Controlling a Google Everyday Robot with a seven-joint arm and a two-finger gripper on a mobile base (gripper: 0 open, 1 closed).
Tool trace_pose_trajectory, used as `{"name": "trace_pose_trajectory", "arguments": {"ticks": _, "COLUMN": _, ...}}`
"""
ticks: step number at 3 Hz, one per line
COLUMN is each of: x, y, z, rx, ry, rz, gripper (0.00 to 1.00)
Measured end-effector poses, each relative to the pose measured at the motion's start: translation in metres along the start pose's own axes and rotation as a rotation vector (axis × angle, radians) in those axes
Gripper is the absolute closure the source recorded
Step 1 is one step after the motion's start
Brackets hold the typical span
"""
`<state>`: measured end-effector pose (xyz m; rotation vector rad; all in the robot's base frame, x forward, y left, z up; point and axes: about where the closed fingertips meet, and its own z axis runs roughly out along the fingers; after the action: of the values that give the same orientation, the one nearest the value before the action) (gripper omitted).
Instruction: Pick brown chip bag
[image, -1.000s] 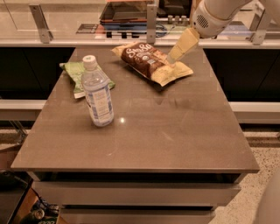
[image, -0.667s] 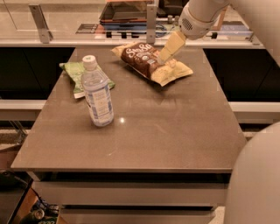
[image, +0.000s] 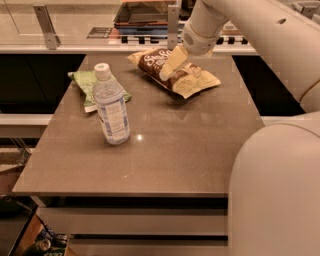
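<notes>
Hanging over the crinkly, tan-ended brown chip bag (image: 189, 80), the end effector (image: 165, 75) hides its grip state.

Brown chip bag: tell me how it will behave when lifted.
The brown chip bag looks puffed and crinkly, so probably light and floppy, sagging at its tan ends. The gripper sits over its middle; the film may slip. Lying flat on the table, it should not roll.

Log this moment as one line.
gripper: at middle of brown chip bag | bag: lying on table | water bottle: upright, apart
</notes>
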<state>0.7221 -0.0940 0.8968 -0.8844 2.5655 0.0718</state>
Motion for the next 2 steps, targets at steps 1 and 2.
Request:
{"name": "trace_pose_trajectory", "arguments": {"ticks": 1, "x": -0.015, "y": 0.013, "z": 0.024, "rx": -0.053, "ry": -0.013, "rz": 0.005, "gripper": 0.00}}
{"name": "trace_pose_trajectory", "arguments": {"ticks": 2, "x": -0.030, "y": 0.021, "z": 0.042, "rx": -0.097, "ry": -0.031, "rz": -0.004, "gripper": 0.00}}
